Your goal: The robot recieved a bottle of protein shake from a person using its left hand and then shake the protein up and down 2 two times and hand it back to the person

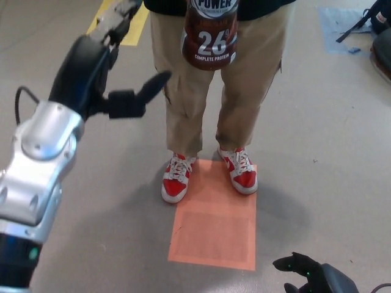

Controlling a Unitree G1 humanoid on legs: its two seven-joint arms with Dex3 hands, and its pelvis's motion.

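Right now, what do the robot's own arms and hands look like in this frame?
The left arm has a rounded silver-grey metal wrist housing with bolt holes and a thin black cable looping off it. Its left hand is glossy black with thick fingers. The right hand is also black, showing a small green light.

A lab-like test floor: bare concrete with taped colour patches (pixel 214 226).

The protein shake bottle (pixel 211 36) is cut off at the top edge, as is the person (pixel 214 91) above the waist. The right hand (pixel 314 274) is clipped by the bottom edge, its fingers unreadable.
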